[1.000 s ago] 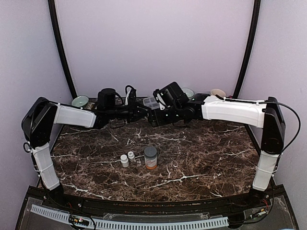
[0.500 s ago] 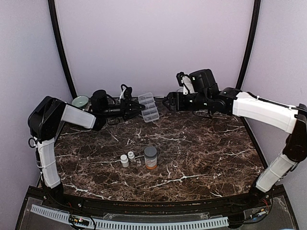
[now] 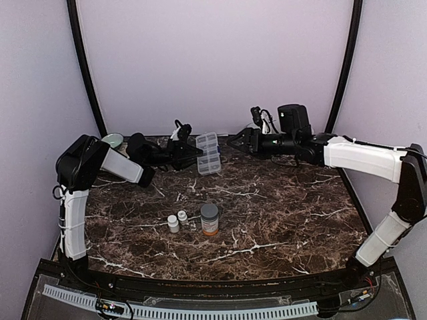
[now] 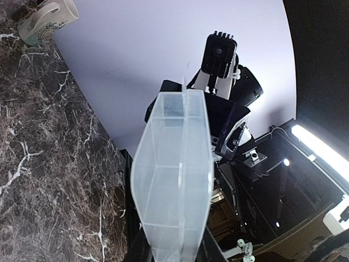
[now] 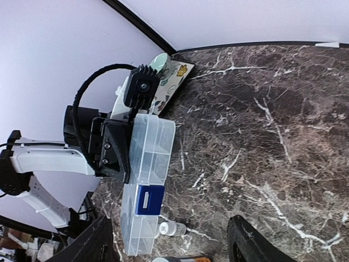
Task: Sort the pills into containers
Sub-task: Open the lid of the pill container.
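My left gripper is shut on one edge of the clear pill box and holds it off the table near the back wall, lid closed. In the left wrist view the box fills the middle, pinched at its lower end between my fingers. Seen from the right wrist, the box shows a blue latch, empty-looking compartments, and the left gripper clamped on its side. My right gripper stands open just right of the box, apart from it. No pills are in view.
Two small white bottles and an orange bottle with a grey cap stand mid-table. A pale bowl sits at the back left. A mug stands by the back wall.
The right arm has drawn back from the box and swung to the right. The left gripper keeps the box and has turned it more upright.
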Controlling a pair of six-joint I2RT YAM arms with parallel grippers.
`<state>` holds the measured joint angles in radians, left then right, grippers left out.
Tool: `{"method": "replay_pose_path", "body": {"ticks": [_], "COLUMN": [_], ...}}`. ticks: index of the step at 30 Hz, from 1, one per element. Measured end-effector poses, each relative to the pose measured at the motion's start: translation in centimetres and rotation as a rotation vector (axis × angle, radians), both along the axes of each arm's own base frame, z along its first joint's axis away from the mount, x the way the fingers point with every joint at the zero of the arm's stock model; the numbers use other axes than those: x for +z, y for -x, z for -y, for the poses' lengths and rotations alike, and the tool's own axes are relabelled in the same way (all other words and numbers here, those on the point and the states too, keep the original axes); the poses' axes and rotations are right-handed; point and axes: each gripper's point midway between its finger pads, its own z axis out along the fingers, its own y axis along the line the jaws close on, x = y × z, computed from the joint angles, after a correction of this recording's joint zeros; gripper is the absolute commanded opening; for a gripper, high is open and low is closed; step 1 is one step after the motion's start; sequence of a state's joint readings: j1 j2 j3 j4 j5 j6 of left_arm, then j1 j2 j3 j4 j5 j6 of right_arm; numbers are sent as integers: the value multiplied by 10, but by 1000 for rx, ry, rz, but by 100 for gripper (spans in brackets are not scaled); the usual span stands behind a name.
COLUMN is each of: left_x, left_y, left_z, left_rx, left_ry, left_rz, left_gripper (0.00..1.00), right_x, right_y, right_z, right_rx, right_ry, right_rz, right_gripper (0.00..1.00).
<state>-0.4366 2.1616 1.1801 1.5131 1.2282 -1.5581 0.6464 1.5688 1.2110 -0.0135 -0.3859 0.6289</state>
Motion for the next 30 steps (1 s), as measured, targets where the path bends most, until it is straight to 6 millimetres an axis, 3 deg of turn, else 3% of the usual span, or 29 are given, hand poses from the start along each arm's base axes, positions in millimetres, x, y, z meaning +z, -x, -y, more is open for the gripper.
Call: {"method": "replay_pose_path", "body": {"ticks": [12,23,30], "left_x": [12,6,9], "left_y": [6,6,2], "left_z": [0,2,4], "left_rx": [-74,-92,-96], "left_ry": [0,-13,-10], "left_rz": [-37,-58,-50], "left_gripper": [0,0,0], "right_x": [-10,-9,-9], "right_y": [5,7,8], "right_z": [-29,-38,-43], "right_rx": [143,187,209], "right_ry": [-170,-230,-261], "right_rz": [-113,-151,-179], "right_gripper": [64,48,45]}}
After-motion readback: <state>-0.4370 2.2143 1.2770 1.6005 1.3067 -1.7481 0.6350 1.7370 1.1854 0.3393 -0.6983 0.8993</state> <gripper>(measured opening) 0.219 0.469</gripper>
